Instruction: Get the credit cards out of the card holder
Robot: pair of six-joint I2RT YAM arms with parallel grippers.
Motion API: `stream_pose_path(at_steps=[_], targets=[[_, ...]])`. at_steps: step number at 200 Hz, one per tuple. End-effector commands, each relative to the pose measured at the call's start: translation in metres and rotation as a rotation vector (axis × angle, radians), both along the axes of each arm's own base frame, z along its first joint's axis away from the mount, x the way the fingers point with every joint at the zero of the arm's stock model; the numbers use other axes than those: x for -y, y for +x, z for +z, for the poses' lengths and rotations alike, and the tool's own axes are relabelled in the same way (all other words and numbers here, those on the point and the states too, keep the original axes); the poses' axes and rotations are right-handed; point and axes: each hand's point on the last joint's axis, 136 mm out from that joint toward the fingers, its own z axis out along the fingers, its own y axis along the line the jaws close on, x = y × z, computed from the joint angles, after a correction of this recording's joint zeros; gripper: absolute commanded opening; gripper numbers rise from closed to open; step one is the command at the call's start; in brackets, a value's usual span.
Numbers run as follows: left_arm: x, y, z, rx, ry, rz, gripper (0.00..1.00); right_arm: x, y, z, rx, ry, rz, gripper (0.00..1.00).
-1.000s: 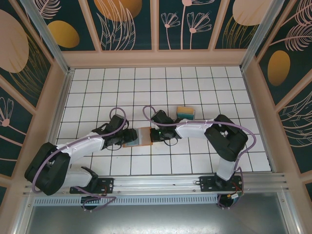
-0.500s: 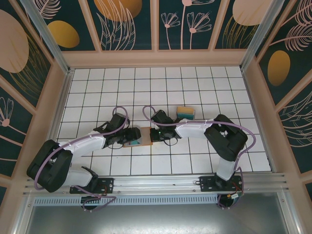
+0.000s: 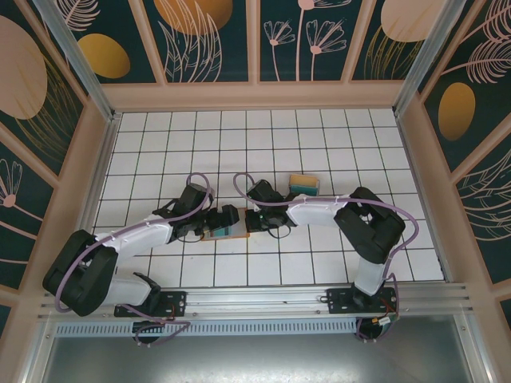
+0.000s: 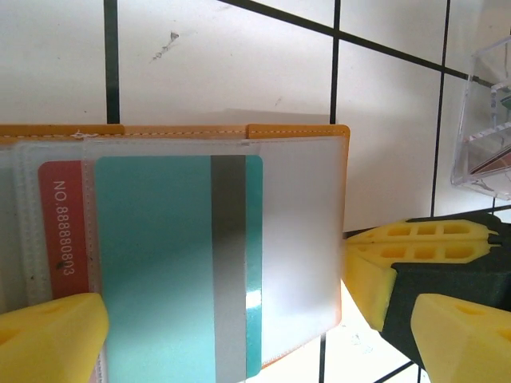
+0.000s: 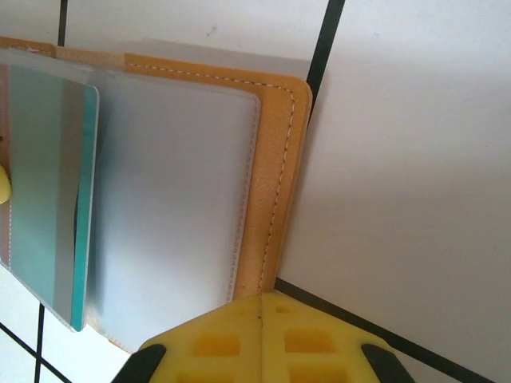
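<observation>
The orange-brown card holder (image 3: pixel 226 232) lies open on the tiled table between both arms. A teal card with a grey stripe (image 4: pixel 152 263) sticks partly out of its frosted pockets (image 4: pixel 299 239), and a red numbered card (image 4: pixel 64 231) sits further left. My left gripper (image 4: pixel 255 347) is open, one yellow finger on each side of the teal card, gripping nothing. My right gripper (image 5: pixel 262 307) is shut, its tips pressed on the holder's orange stitched edge (image 5: pixel 275 183). In the left wrist view the right gripper (image 4: pixel 375 263) sits against the holder's right side. The teal card (image 5: pixel 40 183) shows again at the left of the right wrist view.
A clear plastic tray of coloured strips (image 3: pixel 304 184) stands just behind the right gripper; its corner (image 4: pixel 483 120) is close to the holder's right. Wooden walls enclose the table on three sides. White tiles (image 3: pixel 239 144) stretch toward the back wall.
My left gripper has opened wide and let go of the teal card, which lies partly out of its pocket. The right gripper stays shut on the holder's edge.
</observation>
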Motion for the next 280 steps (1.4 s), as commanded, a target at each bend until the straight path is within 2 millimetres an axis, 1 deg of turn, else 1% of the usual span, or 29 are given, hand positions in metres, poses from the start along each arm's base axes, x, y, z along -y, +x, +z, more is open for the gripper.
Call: stream_pose_path(at_steps=[1, 20, 36, 67, 84, 104, 121, 137, 154, 167, 177, 197, 224, 280], targets=[[0.000, -0.004, 0.001, -0.007, -0.001, -0.012, 0.99, 0.002, -0.007, -0.013, -0.034, -0.040, 0.007, 0.00], [-0.002, -0.001, 0.006, 0.004, 0.010, -0.006, 0.98, 0.005, -0.003, -0.007, -0.018, -0.044, 0.000, 0.00], [-0.006, 0.002, 0.012, 0.022, 0.038, 0.005, 0.99, 0.009, 0.006, 0.002, 0.004, -0.044, -0.016, 0.02], [-0.016, 0.006, 0.020, 0.052, 0.080, 0.031, 0.98, 0.013, 0.025, 0.031, 0.049, 0.002, -0.050, 0.06], [-0.022, 0.009, 0.021, 0.058, 0.092, 0.051, 0.96, 0.007, 0.031, 0.046, 0.063, 0.041, -0.053, 0.06], [-0.033, 0.011, 0.019, 0.060, 0.129, 0.096, 0.85, -0.005, 0.032, 0.058, 0.052, 0.098, -0.047, 0.12], [-0.044, 0.011, 0.013, 0.049, 0.177, 0.130, 0.68, -0.017, 0.033, 0.064, 0.035, 0.148, -0.040, 0.12], [-0.053, 0.008, 0.004, 0.028, 0.221, 0.155, 0.49, -0.028, 0.033, 0.069, 0.024, 0.191, -0.024, 0.12], [-0.057, 0.005, -0.006, 0.004, 0.237, 0.164, 0.30, -0.038, 0.032, 0.069, -0.002, 0.224, -0.006, 0.14], [-0.054, 0.003, -0.012, -0.010, 0.225, 0.156, 0.20, -0.044, 0.030, 0.068, -0.021, 0.248, 0.008, 0.16], [-0.050, 0.002, -0.015, -0.016, 0.208, 0.147, 0.16, -0.050, 0.029, 0.067, -0.033, 0.265, 0.022, 0.17], [-0.045, 0.001, -0.020, -0.030, 0.186, 0.134, 0.13, -0.059, 0.024, 0.061, -0.063, 0.272, 0.049, 0.17], [-0.046, -0.003, -0.029, -0.056, 0.191, 0.132, 0.10, -0.068, 0.017, 0.051, -0.101, 0.274, 0.079, 0.17], [-0.044, -0.005, -0.031, -0.067, 0.180, 0.124, 0.10, -0.074, 0.008, 0.032, -0.161, 0.268, 0.101, 0.18]])
